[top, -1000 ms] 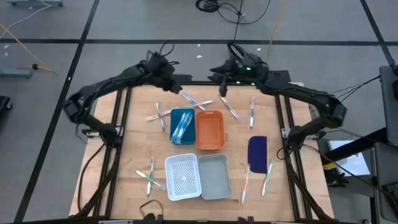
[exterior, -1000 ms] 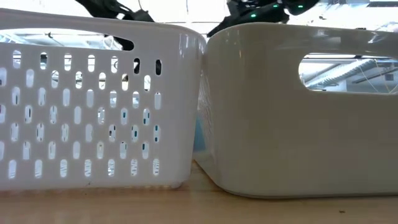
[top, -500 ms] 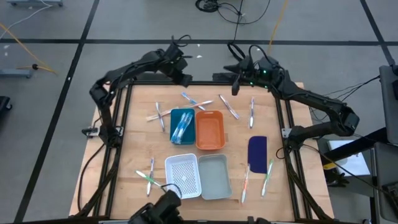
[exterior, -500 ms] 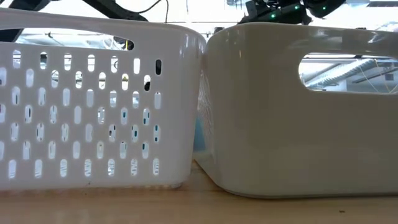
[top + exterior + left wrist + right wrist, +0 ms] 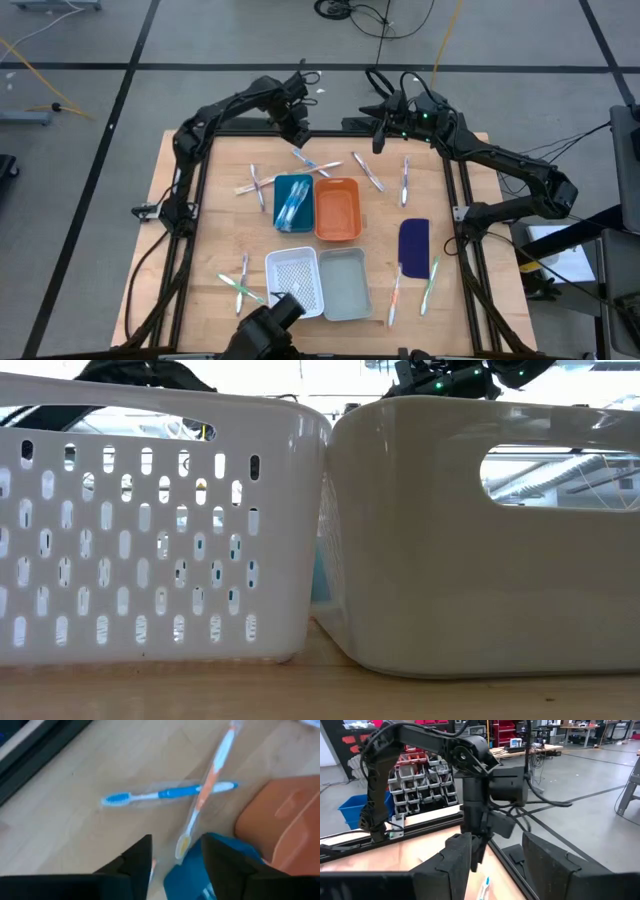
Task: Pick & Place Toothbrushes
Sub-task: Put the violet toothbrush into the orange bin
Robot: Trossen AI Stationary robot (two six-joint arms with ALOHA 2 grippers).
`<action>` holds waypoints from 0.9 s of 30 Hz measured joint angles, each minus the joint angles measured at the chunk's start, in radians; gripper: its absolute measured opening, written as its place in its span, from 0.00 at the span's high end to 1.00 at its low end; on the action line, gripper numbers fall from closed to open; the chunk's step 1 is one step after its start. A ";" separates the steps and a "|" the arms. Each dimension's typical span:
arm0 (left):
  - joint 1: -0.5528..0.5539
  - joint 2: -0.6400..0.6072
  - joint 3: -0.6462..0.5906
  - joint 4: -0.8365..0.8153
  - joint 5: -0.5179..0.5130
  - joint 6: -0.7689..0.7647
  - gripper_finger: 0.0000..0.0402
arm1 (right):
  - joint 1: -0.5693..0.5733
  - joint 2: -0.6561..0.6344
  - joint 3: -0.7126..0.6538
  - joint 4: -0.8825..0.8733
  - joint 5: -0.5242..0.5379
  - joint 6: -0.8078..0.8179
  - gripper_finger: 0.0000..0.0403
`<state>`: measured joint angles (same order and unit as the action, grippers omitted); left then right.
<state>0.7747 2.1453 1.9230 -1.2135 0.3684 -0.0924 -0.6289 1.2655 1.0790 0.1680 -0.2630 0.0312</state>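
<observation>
Several toothbrushes lie loose on the wooden table (image 5: pixel 200 240). A blue one (image 5: pixel 165 794) and an orange one (image 5: pixel 210 780) lie crossed near the far edge, beside the blue tray (image 5: pixel 292 200) and the orange tray (image 5: pixel 338 208). My left gripper (image 5: pixel 175 865) hangs open just above this pair, pointing steeply down. The orange toothbrush's head end (image 5: pixel 182 845) shows between its fingers, untouched. Seen from above, the left gripper (image 5: pixel 298 135) is at the far middle. My right gripper (image 5: pixel 497 860) is open and level, high over the far right (image 5: pixel 380 128).
More toothbrushes lie at far left (image 5: pixel 258 185), far right (image 5: pixel 405 180), near left (image 5: pixel 240 280) and near right (image 5: pixel 395 295); some lie in the blue tray. A white basket (image 5: pixel 295 285), a grey tub (image 5: pixel 345 283) and a dark blue oblong (image 5: pixel 414 242) sit nearer.
My left gripper has come down and nearer, tipping to point steeply down over the crossed toothbrushes. My right gripper has drawn back a little toward the table's right edge.
</observation>
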 joint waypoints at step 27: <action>-0.103 0.128 0.181 -0.145 -0.162 0.386 0.52 | 0.000 0.000 0.000 -0.009 -0.003 0.062 0.58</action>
<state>0.6716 2.2738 2.1036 -1.3585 0.2065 0.2935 -0.6285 1.2659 1.0790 0.1591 -0.2657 0.0933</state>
